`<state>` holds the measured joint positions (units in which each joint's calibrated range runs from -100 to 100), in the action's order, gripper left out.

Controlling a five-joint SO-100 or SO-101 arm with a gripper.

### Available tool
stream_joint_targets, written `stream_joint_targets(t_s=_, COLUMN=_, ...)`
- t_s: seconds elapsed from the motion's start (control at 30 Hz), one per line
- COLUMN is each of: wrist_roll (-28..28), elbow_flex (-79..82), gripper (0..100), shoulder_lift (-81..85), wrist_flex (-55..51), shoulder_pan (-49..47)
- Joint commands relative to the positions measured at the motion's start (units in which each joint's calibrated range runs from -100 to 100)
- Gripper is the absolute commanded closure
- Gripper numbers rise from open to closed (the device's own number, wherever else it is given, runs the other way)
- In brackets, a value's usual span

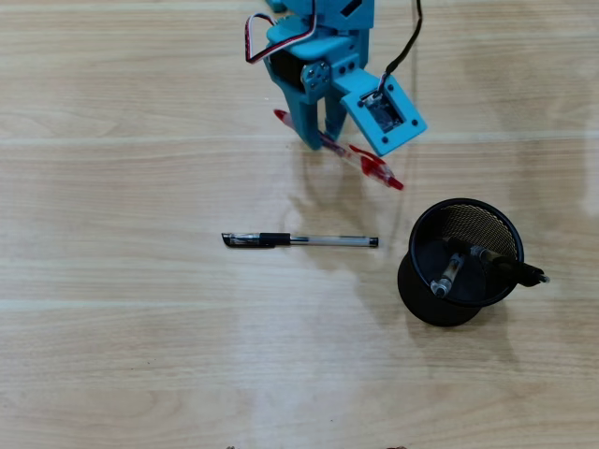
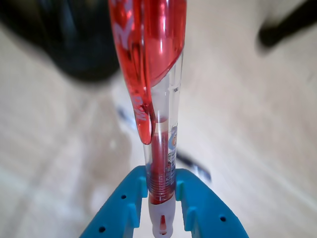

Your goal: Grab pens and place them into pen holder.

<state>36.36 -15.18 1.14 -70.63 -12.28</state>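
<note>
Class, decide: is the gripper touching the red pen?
Touching. The wrist view shows the gripper's blue fingers pressed against both sides of the red pen.

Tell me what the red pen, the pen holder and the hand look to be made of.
Red pen: glossy translucent plastic, likely; the ink tube shows through the clear barrel.
Pen holder: black wire mesh with a solid rim, probably painted metal; the tabletop shows faintly through the weave.
Hand: matte blue plastic, possibly 3D-printed, with small round holes; it is shut on the red pen.

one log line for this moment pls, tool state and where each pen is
tool: shut on red pen | clear pen: on table | pen holder: two pens inside
</note>
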Motion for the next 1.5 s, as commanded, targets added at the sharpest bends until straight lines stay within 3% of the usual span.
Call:
stream_joint_targets(t_s=0.0, wrist_roll=16.02, elbow_flex=-7.04, gripper=98, shoulder_lift=-2.92, wrist_flex=32.08, shoulder_pan=-6.51)
stream_joint_targets(t_s=0.13, wrist_roll=24.38, elbow_flex=2.37, gripper=98, shoulder_lift=-5.88, wrist_flex=63.71, shoulder_pan=-8.36)
stream_joint_targets(t_s=0.27, wrist_roll=26.89, elbow_flex=13.15, gripper=98, shoulder_lift=-6.21, wrist_flex=77.29, shoulder_pan=-8.52)
stream_joint_targets(t_s=0.5, wrist_roll=26.89, elbow_flex=25.82, gripper=98, shoulder_lift=-5.54, wrist_flex=79.27, shoulder_pan=-8.28)
stream_joint_targets(t_s=0.83, wrist_roll=26.37, elbow_flex=30.71, gripper=94, shoulder_lift=-5.54, wrist_flex=79.35, shoulder_pan=-10.14)
stream_joint_targets(t_s=1.07, wrist_roll=23.34, elbow_flex=36.14, gripper=87, shoulder_lift=-5.54, wrist_flex=97.23, shoulder_pan=-9.57)
stream_joint_targets(t_s=1.23, wrist_roll=21.72, elbow_flex=38.32, gripper=89, shoulder_lift=-5.37, wrist_flex=100.15, shoulder_pan=-8.36)
stream_joint_targets(t_s=1.33, wrist_roll=16.65, elbow_flex=38.86, gripper=90, shoulder_lift=-2.66, wrist_flex=98.0, shoulder_pan=-7.88)
stream_joint_targets(t_s=1.47, wrist_roll=10.48, elbow_flex=37.68, gripper=91, shoulder_lift=1.9, wrist_flex=75.23, shoulder_pan=-6.99)
